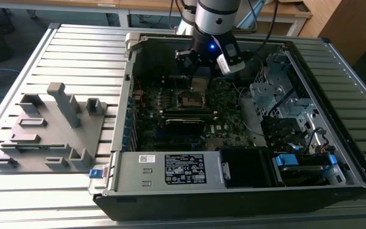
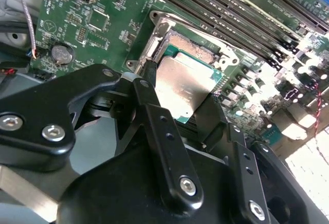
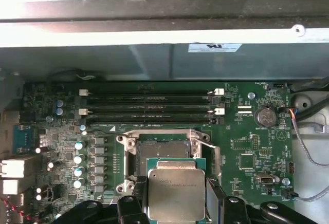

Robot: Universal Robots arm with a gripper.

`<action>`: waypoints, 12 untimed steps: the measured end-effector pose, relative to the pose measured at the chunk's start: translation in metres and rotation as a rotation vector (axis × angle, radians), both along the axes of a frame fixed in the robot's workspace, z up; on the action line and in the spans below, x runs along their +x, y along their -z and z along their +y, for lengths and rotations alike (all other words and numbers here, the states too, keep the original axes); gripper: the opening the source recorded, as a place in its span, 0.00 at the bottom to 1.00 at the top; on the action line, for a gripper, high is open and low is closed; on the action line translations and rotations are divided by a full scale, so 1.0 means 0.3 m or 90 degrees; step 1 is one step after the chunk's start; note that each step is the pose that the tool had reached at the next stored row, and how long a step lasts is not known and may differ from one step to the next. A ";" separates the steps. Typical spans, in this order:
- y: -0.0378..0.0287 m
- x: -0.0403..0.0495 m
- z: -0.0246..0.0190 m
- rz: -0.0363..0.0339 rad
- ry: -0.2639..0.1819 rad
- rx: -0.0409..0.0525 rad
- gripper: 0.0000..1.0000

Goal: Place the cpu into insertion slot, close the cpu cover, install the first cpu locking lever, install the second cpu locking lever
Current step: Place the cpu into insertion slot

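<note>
1. The end effector (image 3: 175, 187) has matte black, bar-shaped fingers (image 2: 153, 98) fastened with bright screw heads. They are clamped on two opposite edges of the cpu (image 3: 176, 196).
2. The cpu is a flat square chip. Its dull silver-grey metal lid has a brushed sheen, and a thin green border runs round it. In the second wrist view, the cpu (image 2: 181, 82) catches the light and looks pale.
3. The chip is held level above the board, overlapping one edge of the slot (image 3: 160, 149) and not seated in it. The slot is a dark square recess inside a thin, shiny metal rim with screws at its corners.
4. The green motherboard (image 3: 247, 147) spreads around the slot, dotted with small components. A column of silver cylindrical capacitors (image 3: 78, 158) stands on one side, and a round coin battery (image 3: 266, 115) lies on the other.
5. Long, narrow black memory sticks (image 3: 149, 107) lie parallel just beyond the slot.
6. In the exterior view, the board sits in an open black and grey metal case (image 1: 234, 205) on a ribbed aluminium worktop (image 1: 81, 43).
7. A grey moulded fixture plate (image 1: 49, 138) with upright blocks lies to the exterior view's left.
</note>
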State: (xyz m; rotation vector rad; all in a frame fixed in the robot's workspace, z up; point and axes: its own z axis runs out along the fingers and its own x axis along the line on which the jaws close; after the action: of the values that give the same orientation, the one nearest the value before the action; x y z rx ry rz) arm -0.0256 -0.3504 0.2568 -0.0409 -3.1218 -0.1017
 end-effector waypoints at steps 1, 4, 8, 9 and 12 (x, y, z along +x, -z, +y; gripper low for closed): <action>0.001 0.003 0.000 0.0000 0.000 -0.0002 0.54; 0.002 0.012 0.000 0.0001 0.000 -0.0008 0.54; 0.004 0.016 0.001 0.0000 0.000 -0.0011 0.54; 0.005 0.019 0.001 0.0000 0.000 -0.0013 0.54; 0.008 0.036 0.001 0.0000 0.000 -0.0017 0.54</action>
State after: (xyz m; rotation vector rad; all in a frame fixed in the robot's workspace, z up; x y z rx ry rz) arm -0.0148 -0.3502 0.2543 -0.0409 -3.1220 -0.0975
